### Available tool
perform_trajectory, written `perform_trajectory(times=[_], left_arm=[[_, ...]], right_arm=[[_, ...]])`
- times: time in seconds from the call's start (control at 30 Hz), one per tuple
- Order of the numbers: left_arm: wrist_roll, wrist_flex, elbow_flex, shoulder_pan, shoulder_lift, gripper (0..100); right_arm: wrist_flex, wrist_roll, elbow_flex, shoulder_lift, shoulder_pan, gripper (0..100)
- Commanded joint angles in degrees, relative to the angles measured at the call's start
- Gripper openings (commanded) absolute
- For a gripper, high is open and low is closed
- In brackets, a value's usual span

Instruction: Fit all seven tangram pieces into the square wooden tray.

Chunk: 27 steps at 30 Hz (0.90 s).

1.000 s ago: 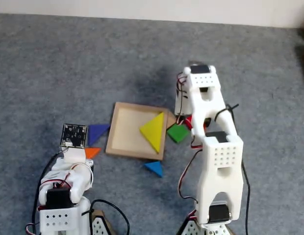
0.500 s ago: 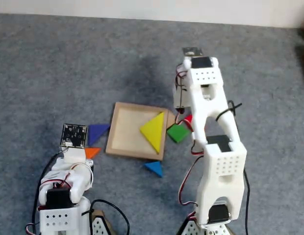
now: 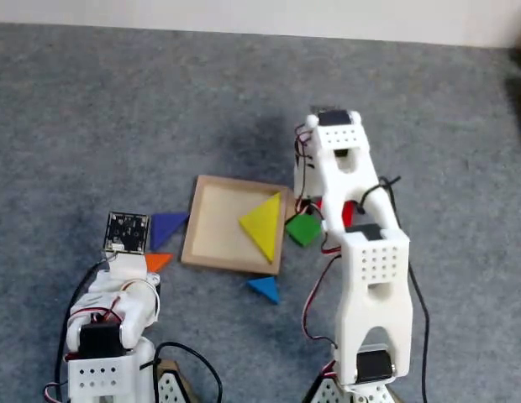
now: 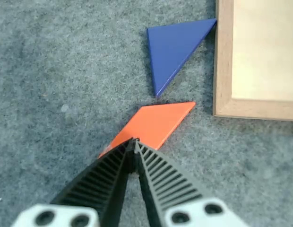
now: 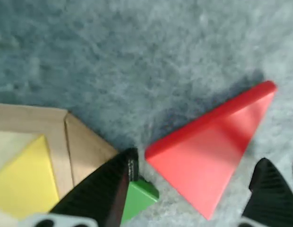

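Picking up the red triangle (image 5: 210, 142): my right claw (image 5: 198, 163), spread wide, straddles it near the tray (image 3: 231, 181). Next, I reckon, close squarely on its edges and lift.

Left arm (image 3: 105, 323): folded low at 7 o'clock, wrist directed toward 12 o'clock. Left gripper (image 4: 133, 150): jaws closed, tips meeting. Right arm (image 3: 365, 277): extended from 5 o'clock toward 1 o'clock. Right gripper (image 5: 196, 165): jaws spread wide, pointing downward.
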State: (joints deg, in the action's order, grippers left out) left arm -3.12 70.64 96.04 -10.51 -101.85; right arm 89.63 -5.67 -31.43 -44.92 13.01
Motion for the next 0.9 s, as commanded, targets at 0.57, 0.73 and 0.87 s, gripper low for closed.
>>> perform_trajectory(times=[0.57, 0.73, 0.87], left_arm=[[-0.4, 0.1, 1.1, 0.5, -2.5, 0], [-0.4, 0.1, 1.1, 0.5, -2.5, 0], [-0.4, 0.1, 1.1, 0.5, -2.5, 0]], right_arm=[[-1.7, -3.6, -6.7, 0.0, -2.0, 35.7], [-1.4, -3.6, -6.6, 0.0, -1.8, 35.7], [-1.3, -3.6, -6.6, 0.0, -1.6, 35.7]])
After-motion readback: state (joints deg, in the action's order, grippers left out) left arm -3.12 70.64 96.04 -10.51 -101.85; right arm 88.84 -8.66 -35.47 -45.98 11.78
